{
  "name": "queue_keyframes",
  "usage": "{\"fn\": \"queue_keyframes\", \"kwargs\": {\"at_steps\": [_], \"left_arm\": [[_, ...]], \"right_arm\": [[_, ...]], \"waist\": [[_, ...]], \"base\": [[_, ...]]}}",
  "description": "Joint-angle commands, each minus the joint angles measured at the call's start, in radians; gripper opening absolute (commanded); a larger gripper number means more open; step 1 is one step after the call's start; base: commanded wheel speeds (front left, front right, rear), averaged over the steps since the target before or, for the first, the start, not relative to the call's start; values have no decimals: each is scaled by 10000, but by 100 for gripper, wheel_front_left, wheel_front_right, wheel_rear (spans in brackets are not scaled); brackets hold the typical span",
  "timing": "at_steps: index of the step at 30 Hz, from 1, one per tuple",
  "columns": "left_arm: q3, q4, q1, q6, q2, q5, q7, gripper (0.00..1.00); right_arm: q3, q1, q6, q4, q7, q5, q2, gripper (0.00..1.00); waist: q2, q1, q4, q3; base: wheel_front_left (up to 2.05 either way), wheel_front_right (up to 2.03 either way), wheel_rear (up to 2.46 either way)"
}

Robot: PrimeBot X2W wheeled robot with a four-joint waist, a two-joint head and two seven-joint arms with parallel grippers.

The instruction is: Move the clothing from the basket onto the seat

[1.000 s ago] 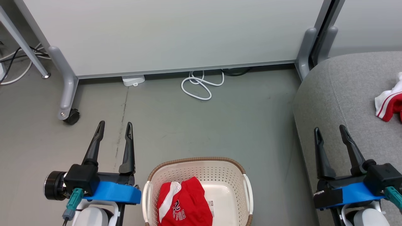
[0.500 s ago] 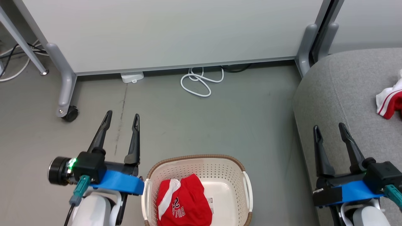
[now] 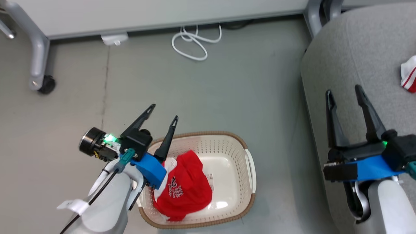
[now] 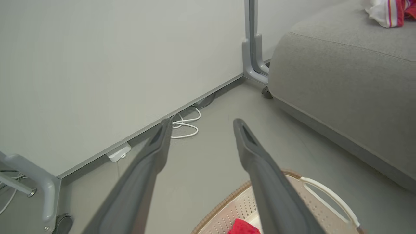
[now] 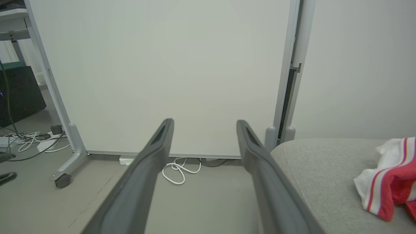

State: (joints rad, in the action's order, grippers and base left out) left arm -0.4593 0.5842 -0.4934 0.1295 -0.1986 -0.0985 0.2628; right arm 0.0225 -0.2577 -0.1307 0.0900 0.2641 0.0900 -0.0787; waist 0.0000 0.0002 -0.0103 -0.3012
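Clothing [image 3: 187, 195] lay in the basket [image 3: 227, 148] at six o'clock; we saw another piece [image 3: 409, 76] on the seat [image 3: 357, 48] at three. Left gripper [image 3: 164, 111], over the basket's nine-o'clock rim, and right gripper [image 3: 344, 90], over the seat, both gaped wide and empty.

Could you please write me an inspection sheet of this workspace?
Surface: smooth grey floor.
Job's things: cream perforated plastic basket with brown rim on the floor; red jersey garment with white trim inside it; second red-and-white garment on the large grey fabric seat.
Clutter: small white plastic box at the foot of the pale partition panel.
Grippers: left gripper open, empty, raised at the basket's left rim; right gripper open, empty, near the seat's edge.
Cables: coiled white cable on the floor by the panel.
Surroundings: the panel stands on grey castor legs.
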Motion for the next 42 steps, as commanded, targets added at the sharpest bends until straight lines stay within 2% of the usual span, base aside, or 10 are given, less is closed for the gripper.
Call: {"fn": "queue_keyframes", "kwargs": {"at_steps": [1,7,19,25,35,42], "left_arm": [[-248,226,-330,8,-121,-76,29,100],[-1839,1638,-1324,9,-316,-358,31,100],[-4625,4679,-3242,10,-264,-928,10,100],[-5840,5873,-4047,11,-279,-1206,-476,100],[-7293,6737,-5329,10,-378,-1277,-2057,100],[-7731,6867,-5964,11,-494,-1475,-2415,100]], "right_arm": [[-47,-265,-1,-73,4,-46,-92,100],[-164,-856,-1,-219,4,-91,-227,100],[-541,-1955,-1,-650,4,-141,-298,100],[-696,-2467,-1,-963,4,-195,-164,100],[-651,-2875,-1,-1627,4,-391,20,100],[-593,-2939,-1,-2079,5,-543,114,100]], "waist": [[0,-2,216,-614],[0,-2,416,-1612],[0,-2,901,-3640],[0,-2,1265,-4635],[0,-2,1579,-6150],[0,-2,1829,-7012]], "base": [[0,0,0],[0,0,0],[0,0,0],[0,0,0],[0,0,0],[0,0,0]]}}
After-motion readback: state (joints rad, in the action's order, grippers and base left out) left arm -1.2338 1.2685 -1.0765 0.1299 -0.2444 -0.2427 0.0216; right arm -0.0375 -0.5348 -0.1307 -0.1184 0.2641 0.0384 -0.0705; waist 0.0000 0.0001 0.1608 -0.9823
